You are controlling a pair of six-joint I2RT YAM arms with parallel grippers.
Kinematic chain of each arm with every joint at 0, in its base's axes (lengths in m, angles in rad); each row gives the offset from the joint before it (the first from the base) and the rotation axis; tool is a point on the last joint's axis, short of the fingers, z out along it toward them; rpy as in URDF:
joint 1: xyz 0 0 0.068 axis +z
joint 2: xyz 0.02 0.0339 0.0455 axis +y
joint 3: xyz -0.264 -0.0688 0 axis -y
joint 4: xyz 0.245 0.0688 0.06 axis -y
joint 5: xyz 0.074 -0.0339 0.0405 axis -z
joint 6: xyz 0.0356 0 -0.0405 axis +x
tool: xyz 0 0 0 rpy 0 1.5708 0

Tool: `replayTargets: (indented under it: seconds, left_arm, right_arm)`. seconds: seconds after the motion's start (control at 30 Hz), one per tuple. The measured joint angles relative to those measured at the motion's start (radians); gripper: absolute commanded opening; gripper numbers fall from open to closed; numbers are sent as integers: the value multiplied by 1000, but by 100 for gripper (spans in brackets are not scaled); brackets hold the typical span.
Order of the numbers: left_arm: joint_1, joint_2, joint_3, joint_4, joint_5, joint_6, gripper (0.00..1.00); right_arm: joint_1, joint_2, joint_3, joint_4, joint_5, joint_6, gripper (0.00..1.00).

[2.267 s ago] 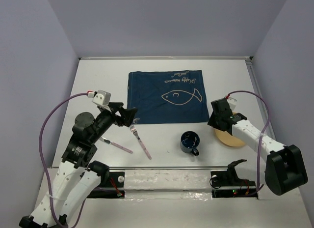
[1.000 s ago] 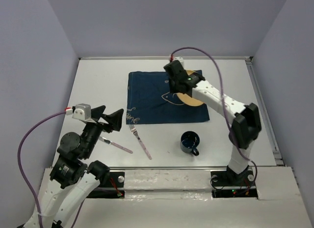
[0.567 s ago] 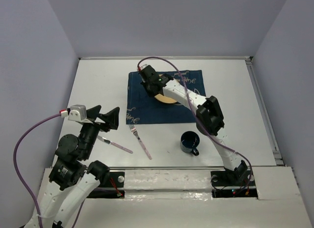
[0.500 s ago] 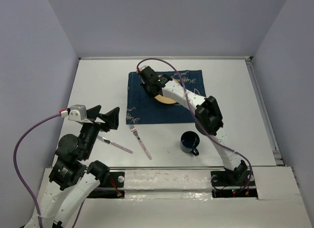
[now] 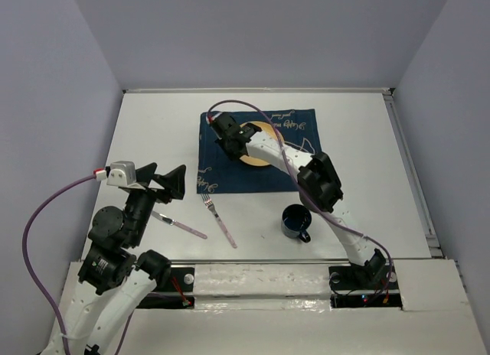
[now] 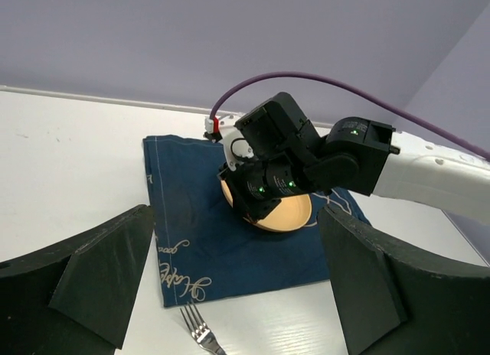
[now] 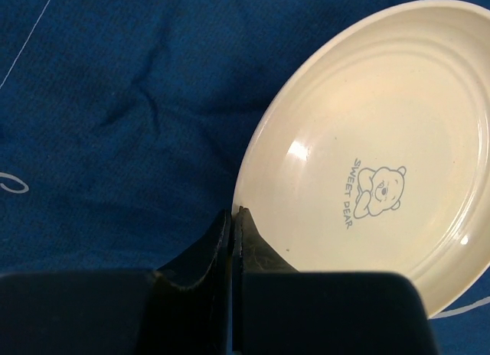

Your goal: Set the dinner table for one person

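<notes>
Right tool (image 7: 232,213) clamped on plate (image 7: 383,141) rim, plate tilted over cloth (image 5: 222,175), upper centre of worktop (image 5: 360,141); left tool (image 5: 163,179) jaws apart, empty, at left; fork (image 5: 220,219), knife (image 5: 184,227), mug (image 5: 295,221) lie below cloth, unplaced; roughly early-to-mid task.

Item colours: plate (image 7: 367,141) at right gripper (image 7: 232,215), cream with blue bear print; cloth (image 7: 115,87) beneath gripper, dark blue with white fish outline; mug (image 5: 295,219), dark blue; dinner table (image 5: 153,125), white.

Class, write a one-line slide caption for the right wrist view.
Right pincer pinches the rim of a cream bear-print plate over the blue cloth.
</notes>
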Motion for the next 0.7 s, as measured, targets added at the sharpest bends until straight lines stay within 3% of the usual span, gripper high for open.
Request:
replayTargets:
  seconds: [0.1,0.37,0.53,0.7]
  left_arm:
    - [6,0,0,0,0,-2,99]
    - [17,3,0,3,8,-3,99]
    - [19,11,0,3,14,-3,99]
    - [26,17,0,3,18,-3,99]
  right_arm:
    - [13,2,-8,1,8,-2,2]
    - [27,2,-71,1,36,9,53]
    - [27,-42,-128,4,55,39,59]
    - [27,-298,-368,66,7,103,59]
